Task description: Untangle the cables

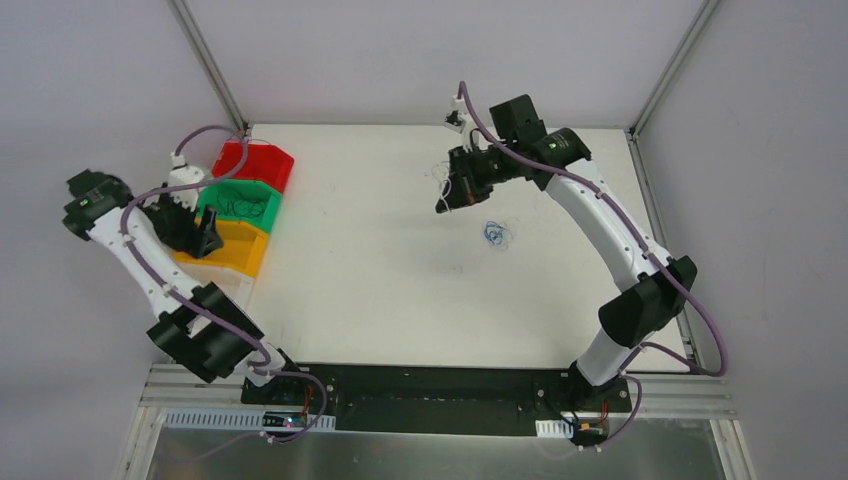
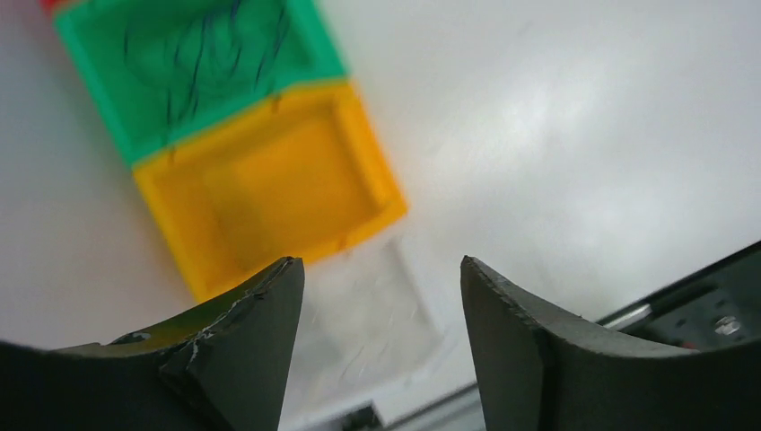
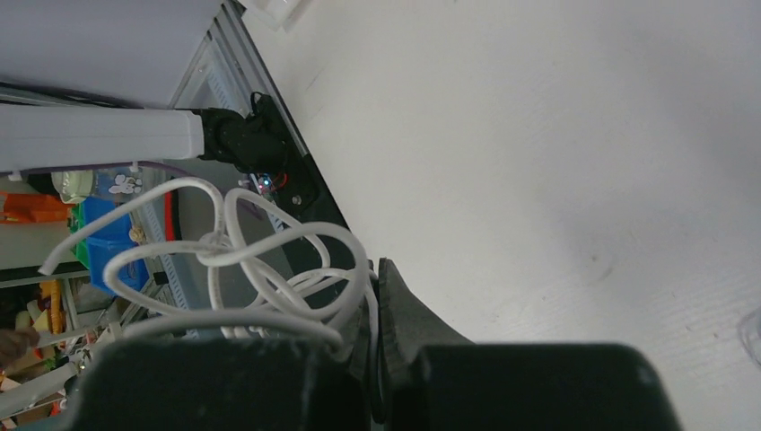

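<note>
My right gripper point(image 3: 377, 274) is shut on a knotted tangle of thin white cables point(image 3: 235, 253), which loops out to the left of the pinched fingertips. From above, that gripper point(image 1: 444, 205) hangs over the far middle of the table with the white cables point(image 1: 439, 178) dangling at it. A small blue tangle of cables point(image 1: 495, 235) lies on the table just to its right. My left gripper point(image 2: 379, 269) stands open and empty, over the near end of the bin row point(image 1: 207, 238).
At the left stand a red bin point(image 1: 262, 160), a green bin point(image 2: 108, 108) holding dark and blue strands point(image 2: 202, 54), a yellow bin point(image 2: 269, 184) with nothing visible in it, and a clear tray point(image 2: 377, 305). A black rail point(image 1: 440, 385) marks the near edge.
</note>
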